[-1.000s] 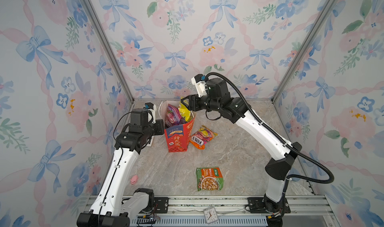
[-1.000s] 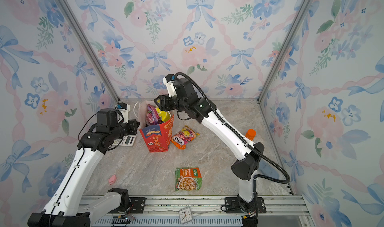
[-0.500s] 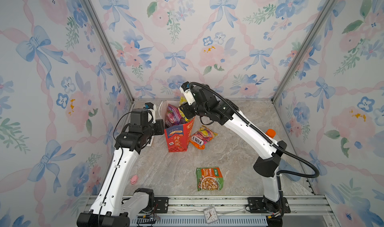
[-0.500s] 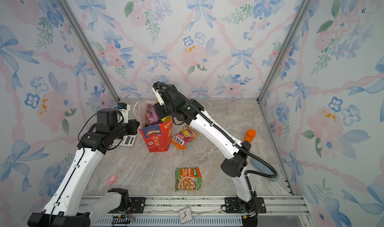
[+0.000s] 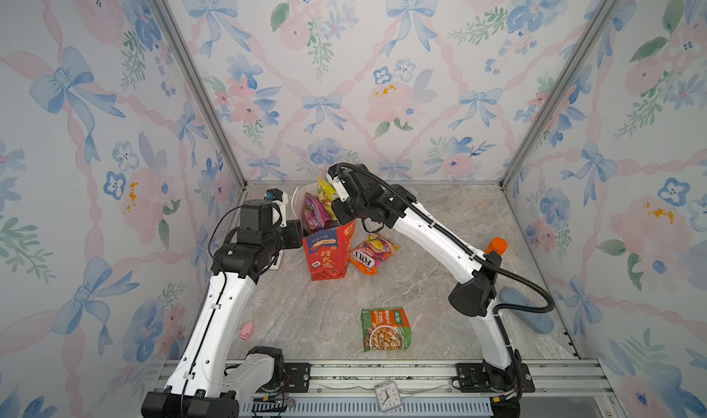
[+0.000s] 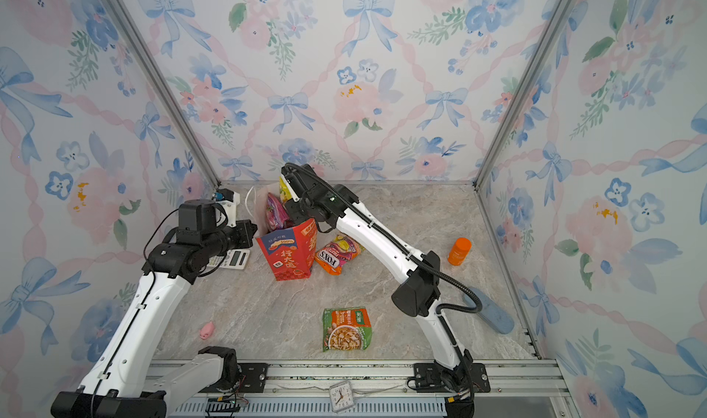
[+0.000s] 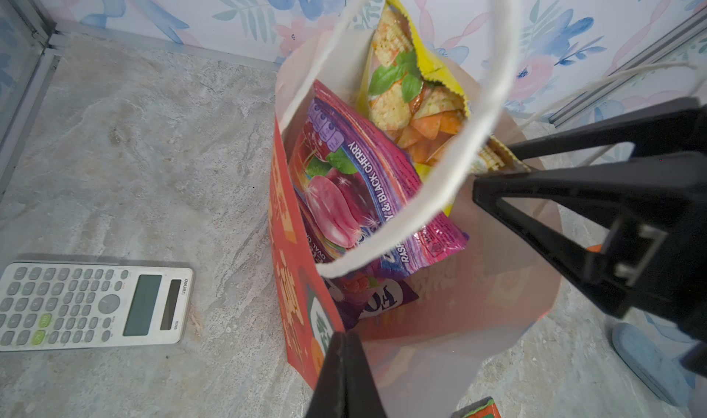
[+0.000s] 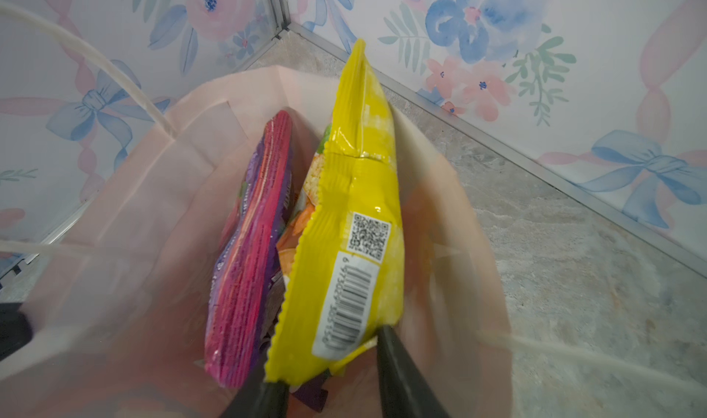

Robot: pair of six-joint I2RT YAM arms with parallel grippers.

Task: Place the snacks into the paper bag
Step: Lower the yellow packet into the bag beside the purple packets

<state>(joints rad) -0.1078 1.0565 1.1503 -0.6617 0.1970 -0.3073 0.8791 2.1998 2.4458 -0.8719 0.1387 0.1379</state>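
Since both top views take in the whole table [image 5: 440, 213], I'll start at the left. A pink toy [image 5: 247, 330] lies by itself at lower left. Up from it, left of centre, the left gripper [image 5: 295, 233] is clamped tight on the bag [image 5: 329, 257] at its left rim. In the left wrist view its black fingers [image 7: 340, 378] are pinching the red paper. A calculator [image 6: 234, 259] lies flat just left of the bag, under that arm.

The bag stands upright near the middle of the frame with its mouth open and the white cord handles hanging loose. Inside, a purple packet [image 5: 313, 213] stands on edge against the left wall. Right beside it a yellow packet [image 5: 325, 194] pokes up well past the rim.

The right gripper [image 8: 325, 356] reaches down into the bag's mouth with its jaws roughly half apart. The yellow packet's lower end sits between them with a finger against each side, so it looks held.

Just right of the bag, a FOX'S packet [image 5: 373, 253] lies on the table. A green packet [image 5: 385, 329] lies flat at lower centre, well apart from the bag. Over on the right a bottle [image 5: 496, 245] stands partly behind the right arm.
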